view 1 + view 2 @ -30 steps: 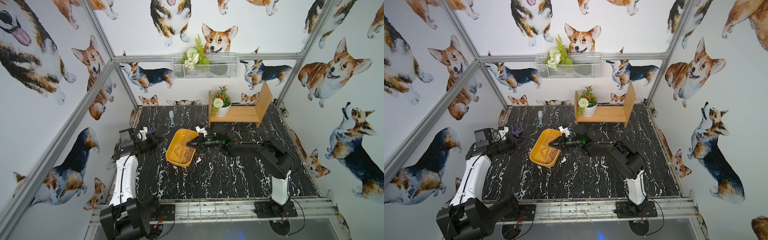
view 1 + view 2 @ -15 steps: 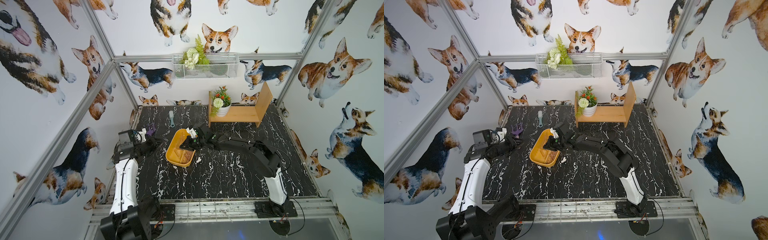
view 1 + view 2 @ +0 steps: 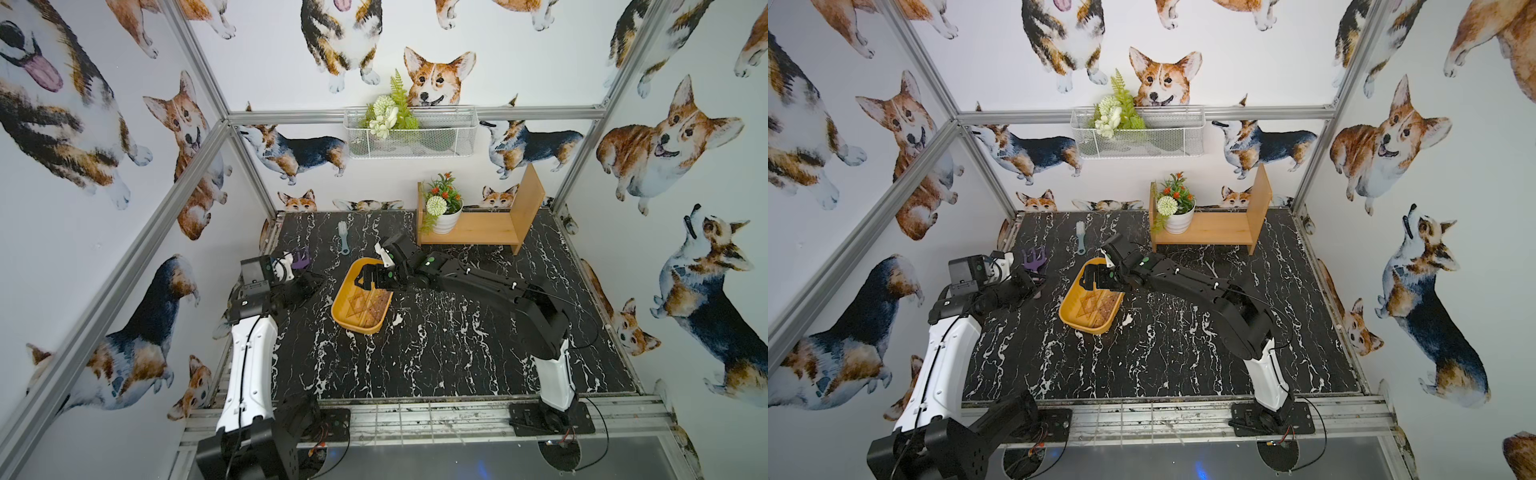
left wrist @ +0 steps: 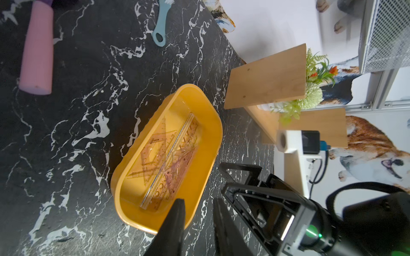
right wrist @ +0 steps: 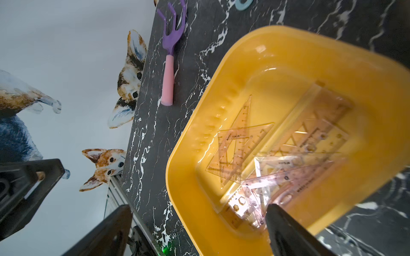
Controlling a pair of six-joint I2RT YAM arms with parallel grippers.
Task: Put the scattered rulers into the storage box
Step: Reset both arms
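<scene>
From where I stand the black marble table (image 3: 436,353) shows no loose ruler, though clear plastic would be hard to spot on it, so the job looks all but done. The storage box (image 3: 356,328) sits left of the table's middle. The right gripper (image 5: 198,208) hangs over its far end, jaws wide apart and empty. The left gripper (image 4: 199,200) hovers near its side, jaws a little apart, holding nothing. The rulers (image 5: 273,153) lie heaped inside the box, crossing one another

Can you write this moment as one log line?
clear plastic rulers: in yellow-orange plastic tray | right gripper: open over tray | left gripper: open, empty, near tray
</scene>
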